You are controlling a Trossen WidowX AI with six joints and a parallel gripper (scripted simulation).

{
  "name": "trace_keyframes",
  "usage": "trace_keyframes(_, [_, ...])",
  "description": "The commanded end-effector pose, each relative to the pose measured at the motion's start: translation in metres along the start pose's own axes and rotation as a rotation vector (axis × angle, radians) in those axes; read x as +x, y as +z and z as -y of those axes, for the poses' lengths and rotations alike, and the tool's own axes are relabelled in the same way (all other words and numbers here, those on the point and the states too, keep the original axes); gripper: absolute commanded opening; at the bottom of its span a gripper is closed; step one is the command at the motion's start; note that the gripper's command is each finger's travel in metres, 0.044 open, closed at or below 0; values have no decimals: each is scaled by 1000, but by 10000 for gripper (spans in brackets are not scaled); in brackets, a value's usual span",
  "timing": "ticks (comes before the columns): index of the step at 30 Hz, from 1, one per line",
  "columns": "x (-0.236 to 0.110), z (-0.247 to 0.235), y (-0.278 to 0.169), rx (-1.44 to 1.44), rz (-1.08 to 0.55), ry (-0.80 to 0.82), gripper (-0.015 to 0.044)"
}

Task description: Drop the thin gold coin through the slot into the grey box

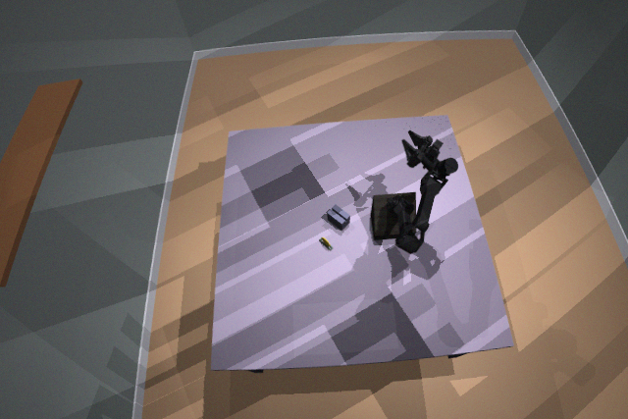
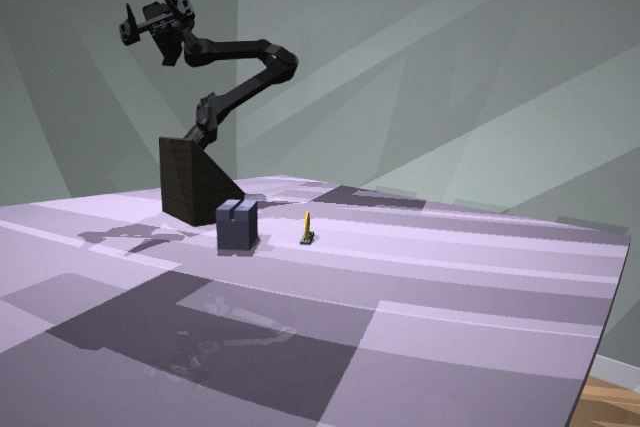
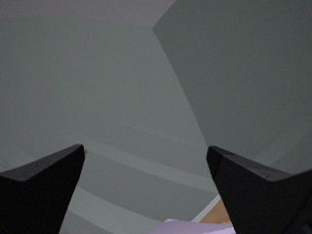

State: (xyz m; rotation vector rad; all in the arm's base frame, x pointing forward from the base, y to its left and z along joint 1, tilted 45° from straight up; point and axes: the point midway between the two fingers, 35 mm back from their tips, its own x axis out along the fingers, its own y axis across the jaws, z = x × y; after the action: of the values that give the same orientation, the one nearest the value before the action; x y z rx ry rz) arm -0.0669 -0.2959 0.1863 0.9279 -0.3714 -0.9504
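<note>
The gold coin (image 1: 325,242) (image 2: 307,224) stands on edge in its small dark-green holder (image 2: 307,240) near the middle of the lilac table (image 1: 284,313) (image 2: 465,282). The grey box (image 1: 338,217) (image 2: 236,226) with a slot in its lid stands close beside the coin. My gripper (image 1: 412,141) (image 2: 148,4) (image 3: 146,152) is open and empty. It is raised high above the table, far from the coin and the box, pointing away toward the wall. The wrist view shows only the two dark fingers, the walls, a table corner and a bit of the floor with its pale rim.
The arm rises from a dark wedge-shaped base (image 1: 392,216) (image 2: 188,187) next to the box. The table stands on a wooden floor (image 1: 532,125) bounded by a low pale rim. A brown plank (image 1: 30,161) lies off to the left.
</note>
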Motion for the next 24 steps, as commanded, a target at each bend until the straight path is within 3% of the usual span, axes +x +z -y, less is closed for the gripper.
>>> trace_keyframes(1, [2,-1,-1,2,-5,1,374])
trace_keyframes(9, [73,-28,-59,144,-295,52,164])
trace_keyframes(17, [128,-73,-142,179,-626,52,161])
trace_keyframes(24, [141,-118,-237,219,-969,21,161])
